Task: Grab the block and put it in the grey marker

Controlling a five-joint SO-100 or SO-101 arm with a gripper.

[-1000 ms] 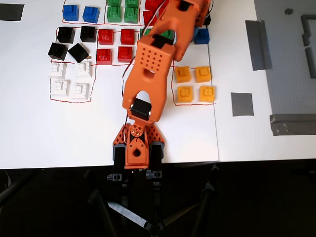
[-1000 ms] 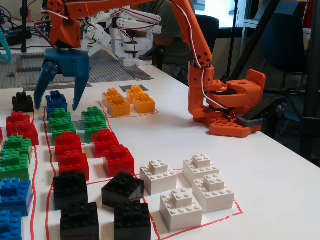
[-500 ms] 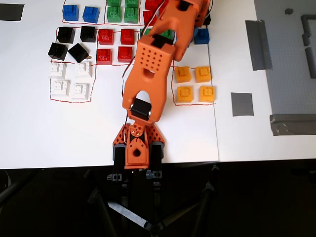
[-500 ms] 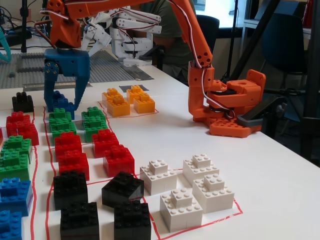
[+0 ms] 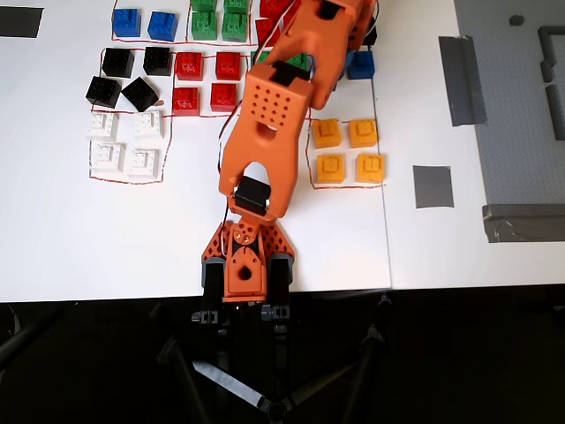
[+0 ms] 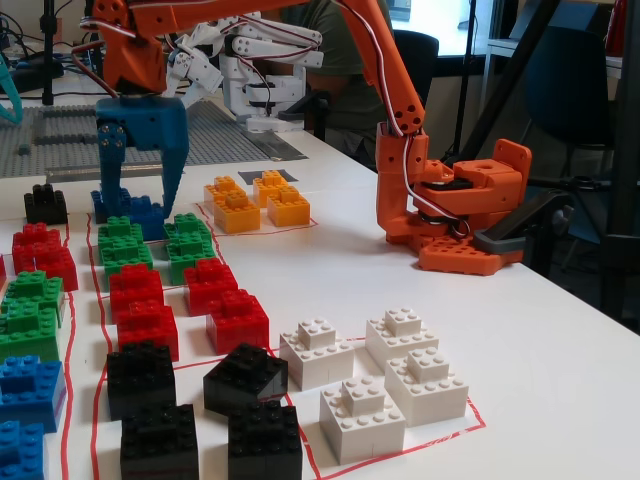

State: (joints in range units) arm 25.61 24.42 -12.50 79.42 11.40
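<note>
The blue block (image 6: 143, 214) sits at the far end of the brick rows, next to the green bricks (image 6: 123, 243). It is hidden in the overhead view (image 5: 360, 64), under the arm. My gripper (image 6: 138, 203) has blue fingers (image 6: 172, 160). It hangs straight down with its jaws closed on the block, one on each side and low around it. In the overhead view the orange arm (image 5: 265, 115) hides the gripper. The grey marker (image 5: 433, 186) lies to the right of the yellow bricks (image 5: 349, 150). In the fixed view it shows just behind them (image 6: 268, 176).
Rows of red (image 6: 150, 295), black (image 6: 140, 375), white (image 6: 400, 375) and other blue bricks (image 5: 144, 24) fill red-outlined areas. A long grey tape strip (image 5: 462, 79) and a near-black patch (image 5: 19, 22) lie on the table. The arm's base (image 5: 244, 265) stands at the front edge.
</note>
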